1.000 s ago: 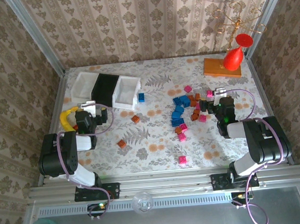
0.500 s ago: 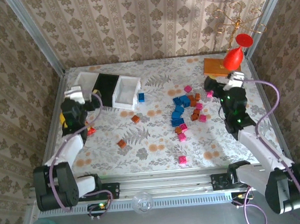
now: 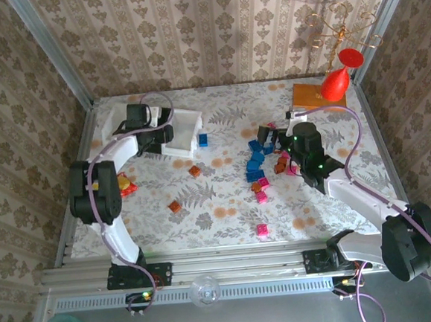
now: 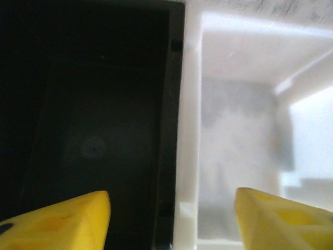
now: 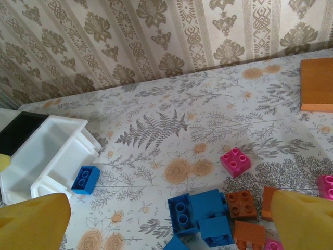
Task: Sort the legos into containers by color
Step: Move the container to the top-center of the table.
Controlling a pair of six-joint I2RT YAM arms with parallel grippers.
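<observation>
The left gripper (image 4: 171, 194) hangs over the wall between the black bin (image 4: 93, 130) and a white bin (image 4: 234, 130), fingers apart, holding nothing. The right gripper (image 5: 170, 200) is wide open above the legos (image 5: 208, 208) piled on the table (image 5: 156, 104). I think it is grabbing time: close the left gripper on the wall between the bins.

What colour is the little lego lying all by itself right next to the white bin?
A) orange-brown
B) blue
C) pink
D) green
B: the lone brick on the table just beside the white bin is blue, and it looks blue from above and from the right wrist camera alike.
</observation>
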